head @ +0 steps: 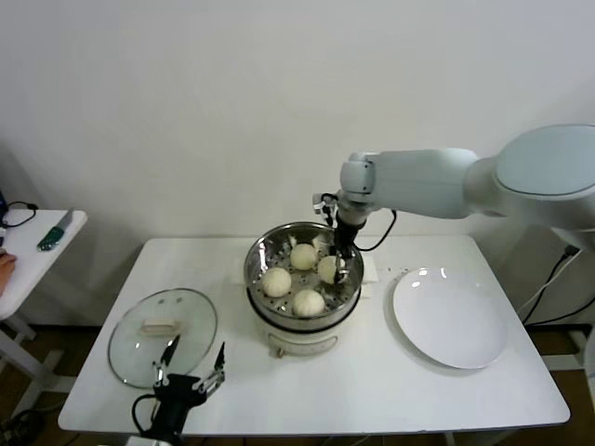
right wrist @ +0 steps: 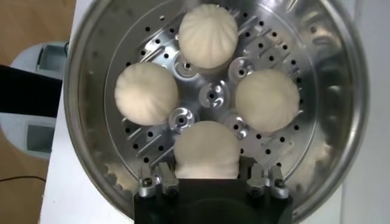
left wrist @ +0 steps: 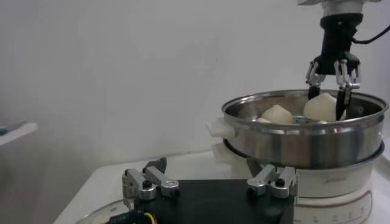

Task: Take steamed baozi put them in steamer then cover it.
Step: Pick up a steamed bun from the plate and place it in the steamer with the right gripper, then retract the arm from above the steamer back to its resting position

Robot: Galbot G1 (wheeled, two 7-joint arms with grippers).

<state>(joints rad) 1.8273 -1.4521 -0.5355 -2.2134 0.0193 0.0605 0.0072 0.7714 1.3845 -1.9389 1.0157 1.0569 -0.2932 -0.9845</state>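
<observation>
Steamer (head: 302, 311): is being seen near the middle of the white table (head: 372, 390), a shiny steel pot on a white base, uncovered.
Steamed baozi (head: 276, 282): four are being held on the perforated floor, one each at about 12, 3, 6 and 9 o'clock around the centre, apart from each other.
Right gripper (head: 337, 265): is being held straight down inside the steamer, at the bun on the 3 o'clock side (right wrist: 206, 149); in the right wrist view the fingers (right wrist: 261, 181) are being seen close on either side of that bun, wide apart, and touching or just beside it; whether the bun is being gripped cannot be told.
Left gripper (head: 191, 367): is being kept raised at the table's 7 o'clock edge, its jaws spread wide and holding nothing, over the near rim of the cover.
Cover (head: 163, 336): is lying flat on the table at 9 o'clock of the steamer, handle up.
Plate (head: 450, 319): is lying bare at 3 o'clock of the steamer, well apart from it.
</observation>
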